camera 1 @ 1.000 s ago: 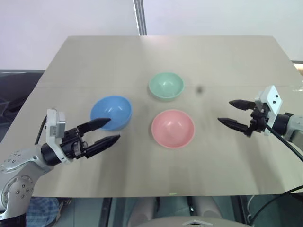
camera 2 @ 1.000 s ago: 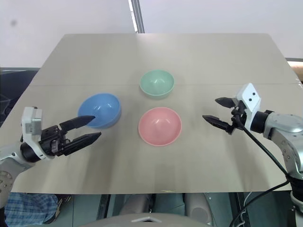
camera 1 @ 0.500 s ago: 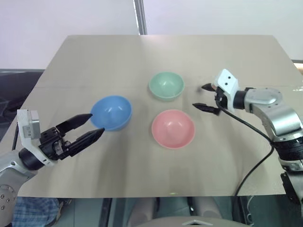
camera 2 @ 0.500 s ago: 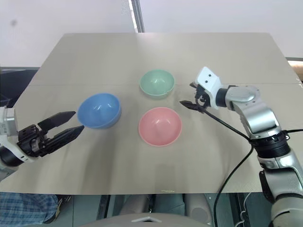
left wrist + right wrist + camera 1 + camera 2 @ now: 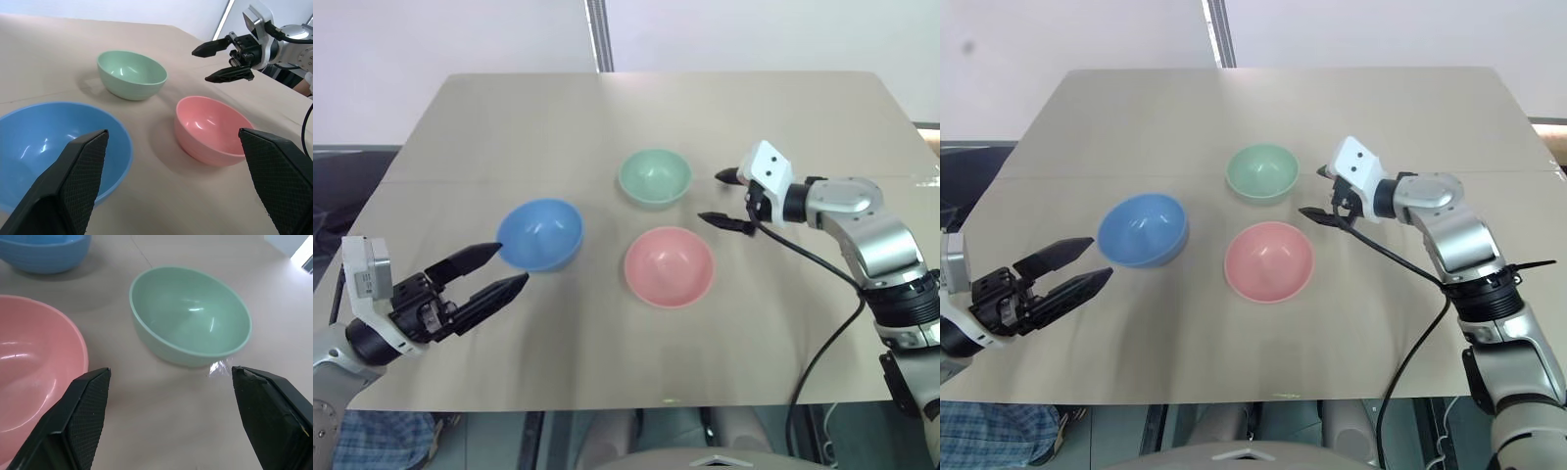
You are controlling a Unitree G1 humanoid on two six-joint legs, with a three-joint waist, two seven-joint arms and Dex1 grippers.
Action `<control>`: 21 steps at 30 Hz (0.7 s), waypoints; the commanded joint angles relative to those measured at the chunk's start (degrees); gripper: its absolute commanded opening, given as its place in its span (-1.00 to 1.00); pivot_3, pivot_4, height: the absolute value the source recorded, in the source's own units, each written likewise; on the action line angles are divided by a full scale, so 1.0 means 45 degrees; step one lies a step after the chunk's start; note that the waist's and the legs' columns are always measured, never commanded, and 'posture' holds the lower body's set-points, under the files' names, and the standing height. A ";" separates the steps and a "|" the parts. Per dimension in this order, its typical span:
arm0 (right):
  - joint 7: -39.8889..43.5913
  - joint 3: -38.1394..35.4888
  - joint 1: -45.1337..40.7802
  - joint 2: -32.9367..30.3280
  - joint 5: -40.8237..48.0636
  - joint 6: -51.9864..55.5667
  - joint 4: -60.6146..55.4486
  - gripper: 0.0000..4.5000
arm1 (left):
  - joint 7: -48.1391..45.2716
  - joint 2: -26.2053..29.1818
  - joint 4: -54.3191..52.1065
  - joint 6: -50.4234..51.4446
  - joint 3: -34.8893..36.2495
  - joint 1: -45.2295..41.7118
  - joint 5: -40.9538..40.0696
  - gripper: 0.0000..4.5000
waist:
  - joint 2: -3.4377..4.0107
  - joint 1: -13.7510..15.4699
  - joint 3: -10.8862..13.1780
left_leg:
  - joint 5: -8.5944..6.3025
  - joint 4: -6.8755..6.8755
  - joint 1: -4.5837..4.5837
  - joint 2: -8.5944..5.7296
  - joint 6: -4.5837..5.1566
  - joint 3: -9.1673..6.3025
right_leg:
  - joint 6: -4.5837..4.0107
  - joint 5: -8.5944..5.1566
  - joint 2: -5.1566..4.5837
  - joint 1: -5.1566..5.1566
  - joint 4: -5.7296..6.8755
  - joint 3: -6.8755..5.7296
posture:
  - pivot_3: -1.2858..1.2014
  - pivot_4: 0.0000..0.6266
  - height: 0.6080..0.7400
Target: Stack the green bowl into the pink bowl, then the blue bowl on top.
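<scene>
Three empty bowls stand apart and upright on the tan table. The green bowl (image 5: 654, 177) is farthest away, the pink bowl (image 5: 669, 266) is nearer and slightly right, and the blue bowl (image 5: 540, 234) is to the left. My right gripper (image 5: 711, 197) hovers open just right of the green bowl, which faces it in the right wrist view (image 5: 190, 316). It touches nothing. My left gripper (image 5: 511, 263) is open and empty at the near left, its tips just short of the blue bowl's near side (image 5: 54, 152).
The table (image 5: 803, 323) reaches well beyond the bowls on every side. A metal post (image 5: 597, 34) rises behind its far edge. A small shiny clear scrap (image 5: 217, 367) lies on the table beside the green bowl.
My right gripper has swung in from the right side of the table to just beside the green bowl. My left gripper has drawn back a little from the blue bowl. Both stayed open.
</scene>
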 commanded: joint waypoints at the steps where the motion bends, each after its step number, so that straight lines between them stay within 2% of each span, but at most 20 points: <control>1: 0.0029 0.0612 -0.0778 0.0373 -0.0662 -0.0785 -0.0191 0.92 | 0.0011 0.0001 -0.0316 -0.0188 0.0324 -0.0035 -0.0216 1.00 | 0.0000 -0.0013 0.0000 | 0.0000 0.0000 0.0000 0.0003 0.0000 -0.0001 | 0.0000 0.0000 0.0001 -0.0002 0.0002 0.0000 | 0.03 -0.52 1.00; 8: -0.0009 0.1652 -0.1620 0.1073 -0.2009 -0.1852 0.1216 0.92 | -0.0032 -0.0102 -0.0322 -0.0245 0.0222 -0.0058 -0.0145 1.00 | -0.0001 0.0044 0.0000 | 0.0000 0.0003 -0.0007 -0.0009 0.0000 0.0000 | 0.0000 0.0000 -0.0003 -0.0003 -0.0005 -0.0006 | 0.03 -0.52 1.00; 14: -0.0271 0.1911 -0.1992 0.1440 -0.2900 -0.1179 0.1914 0.92 | -0.0122 -0.0108 -0.0297 -0.0245 0.0355 0.0075 -0.0149 1.00 | -0.0001 0.0012 0.0000 | 0.0001 -0.0002 -0.0008 -0.0004 -0.0002 -0.0002 | -0.0001 0.0000 0.0000 -0.0014 -0.0001 -0.0008 | 0.03 -0.52 1.00; 21: -0.0225 0.2513 -0.2281 0.1743 -0.4002 -0.1611 0.2621 0.92 | -0.0130 -0.0061 -0.0176 -0.0277 0.0229 -0.0067 -0.0079 1.00 | -0.0001 0.0008 0.0000 | 0.0001 -0.0003 -0.0009 -0.0005 -0.0002 0.0002 | -0.0001 0.0000 0.0001 -0.0017 -0.0001 -0.0007 | 0.03 -0.52 1.00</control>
